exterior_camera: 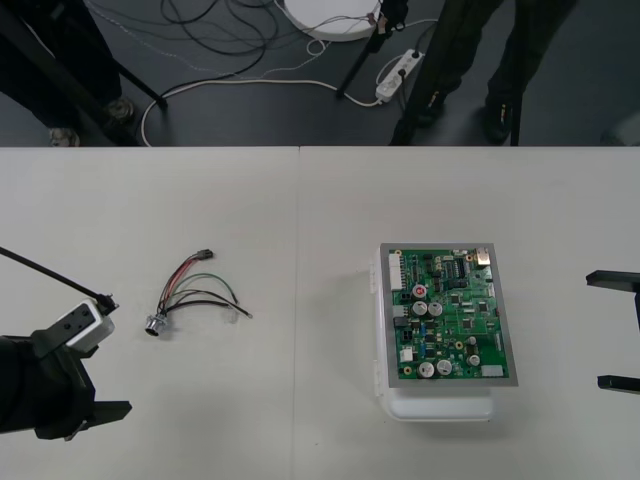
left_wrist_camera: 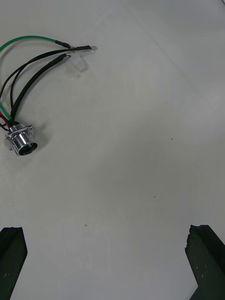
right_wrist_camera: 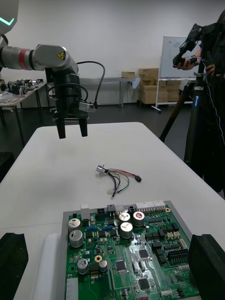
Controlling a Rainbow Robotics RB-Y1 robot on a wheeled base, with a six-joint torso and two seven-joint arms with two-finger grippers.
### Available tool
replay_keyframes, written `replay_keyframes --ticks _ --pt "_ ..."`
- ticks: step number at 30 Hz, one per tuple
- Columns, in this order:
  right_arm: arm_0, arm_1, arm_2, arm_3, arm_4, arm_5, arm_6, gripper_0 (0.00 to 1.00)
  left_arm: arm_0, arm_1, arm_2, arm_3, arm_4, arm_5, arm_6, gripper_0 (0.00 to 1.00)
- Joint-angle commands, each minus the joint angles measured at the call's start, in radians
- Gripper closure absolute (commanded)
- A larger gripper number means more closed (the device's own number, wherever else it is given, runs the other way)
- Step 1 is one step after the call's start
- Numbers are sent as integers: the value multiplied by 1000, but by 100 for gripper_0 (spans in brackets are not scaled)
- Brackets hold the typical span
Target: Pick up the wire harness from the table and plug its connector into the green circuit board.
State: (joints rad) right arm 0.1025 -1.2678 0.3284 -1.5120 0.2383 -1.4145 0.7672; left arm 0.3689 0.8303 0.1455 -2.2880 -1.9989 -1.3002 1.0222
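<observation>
The pale bench (exterior_camera: pixel 180 190) is plain, with a thin seam running front to back near its middle. Beyond its far edge, on dark floor (exterior_camera: pixel 250 115), lie loose cables (exterior_camera: pixel 215 30), a white power strip (exterior_camera: pixel 397 72) and a round white base (exterior_camera: pixel 330 15)

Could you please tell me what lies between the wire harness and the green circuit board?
Nothing but bare table, crossed by its seam, separates the wire harness from the green circuit board, as the front view shows.

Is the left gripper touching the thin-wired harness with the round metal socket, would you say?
Apart: the front view shows bare table between the open left gripper and the harness.
</observation>
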Motion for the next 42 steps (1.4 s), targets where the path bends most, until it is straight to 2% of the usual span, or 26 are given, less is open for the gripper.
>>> replay_keyframes --ticks 1,7,12,21,34,42 --pt "-70 -5 70 47 -27 -41 43 0 -91 -112 -24 -30 -89 -151 205 0" --pt "-172 -5 213 145 -70 -107 78 0 -154 -206 -35 -30 -219 -271 263 0" --pt "-227 -5 310 196 -120 -123 185 0 -208 -278 -49 -28 -328 -271 265 0" --pt "-241 5 328 197 -132 -123 207 0 -263 -356 -87 -13 -489 -271 268 0" --pt "-241 5 362 196 -117 -149 196 0 -327 -425 -164 104 -698 -271 266 0" --pt "-273 4 445 217 -109 -156 233 0 -375 -435 -162 211 -698 -271 266 0"
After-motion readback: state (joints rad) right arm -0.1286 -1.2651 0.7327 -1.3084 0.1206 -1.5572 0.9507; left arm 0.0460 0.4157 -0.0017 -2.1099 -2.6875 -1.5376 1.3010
